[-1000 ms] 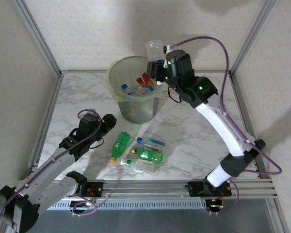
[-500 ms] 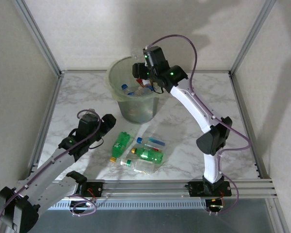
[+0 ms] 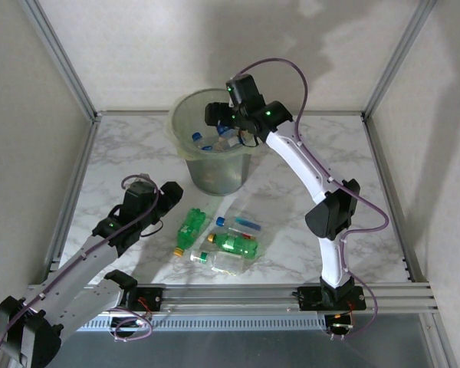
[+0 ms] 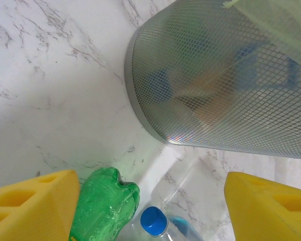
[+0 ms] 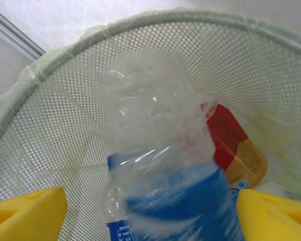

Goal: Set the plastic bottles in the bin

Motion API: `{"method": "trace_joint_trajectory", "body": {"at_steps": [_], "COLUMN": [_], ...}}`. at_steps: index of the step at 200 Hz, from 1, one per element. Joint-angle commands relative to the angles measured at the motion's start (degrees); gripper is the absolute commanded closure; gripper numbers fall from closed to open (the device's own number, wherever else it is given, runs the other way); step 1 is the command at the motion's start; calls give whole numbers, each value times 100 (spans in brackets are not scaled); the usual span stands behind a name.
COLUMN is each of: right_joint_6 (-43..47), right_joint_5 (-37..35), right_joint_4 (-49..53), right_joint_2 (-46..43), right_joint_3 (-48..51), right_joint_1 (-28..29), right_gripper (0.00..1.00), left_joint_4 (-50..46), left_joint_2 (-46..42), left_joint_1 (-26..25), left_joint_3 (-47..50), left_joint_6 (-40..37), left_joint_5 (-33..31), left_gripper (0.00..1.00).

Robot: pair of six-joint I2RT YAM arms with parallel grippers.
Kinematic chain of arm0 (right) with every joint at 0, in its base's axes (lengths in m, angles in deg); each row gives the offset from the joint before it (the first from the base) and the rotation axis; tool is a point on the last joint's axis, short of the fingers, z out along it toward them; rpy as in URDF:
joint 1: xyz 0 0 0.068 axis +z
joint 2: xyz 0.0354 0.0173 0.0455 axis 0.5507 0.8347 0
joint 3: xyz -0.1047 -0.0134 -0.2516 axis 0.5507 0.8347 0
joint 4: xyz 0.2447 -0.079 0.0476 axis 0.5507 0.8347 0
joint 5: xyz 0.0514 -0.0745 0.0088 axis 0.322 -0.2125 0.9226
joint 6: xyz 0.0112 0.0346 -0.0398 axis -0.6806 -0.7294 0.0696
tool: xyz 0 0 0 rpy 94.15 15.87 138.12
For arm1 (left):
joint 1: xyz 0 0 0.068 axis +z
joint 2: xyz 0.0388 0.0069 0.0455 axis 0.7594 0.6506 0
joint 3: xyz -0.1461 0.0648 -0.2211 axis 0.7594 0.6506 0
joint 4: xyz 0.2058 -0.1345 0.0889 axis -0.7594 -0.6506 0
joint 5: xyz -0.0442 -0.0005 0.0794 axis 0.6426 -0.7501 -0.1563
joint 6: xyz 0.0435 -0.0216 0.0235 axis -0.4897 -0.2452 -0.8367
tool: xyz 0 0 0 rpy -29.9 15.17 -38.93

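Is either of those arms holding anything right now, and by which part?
Nothing is gripped. The right end effector is open over the bin; a blurred clear bottle looks loose between its fingers. The left end effector is open and empty.

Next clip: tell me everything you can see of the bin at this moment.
The bin is a round grey wire-mesh basket that tapers toward its base, lined with a thin pale-green bag folded over the rim. It stands upright on the marble table, toward the back centre. Several bottles lie inside. The right gripper hangs over its opening, with a clear blue-labelled bottle between its fingers.
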Motion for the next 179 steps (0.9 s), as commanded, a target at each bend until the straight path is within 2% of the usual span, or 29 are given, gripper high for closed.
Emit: {"method": "trace_joint_trajectory", "body": {"at_steps": [1,45,85,140,179], "right_joint_6": [-70,-83,-50,-144,-374], "right_joint_5": [43,-18,-139,-282,-136], "right_joint_4": [-45,-58,-212,-848,-1388], "right_joint_2": [-173,-381,-965,-2323,-3412], "right_joint_3": [59,103,391,1899,3193], "right_joint_1": [35,43,61,97,104], "right_gripper": [11,12,13,14,13], "left_joint_4": [35,19,41,-20,-90], "left_joint_2": [-74,-110,-155,6,423], "left_joint_1": [58,48,-89,-545,-850], "left_joint_3": [50,106,219,406,352], "left_joint_6": [70,62,-16,-178,-480], "left_joint_5": [-55,18,164,156,384], "left_gripper": [23,23,19,15,14]}}
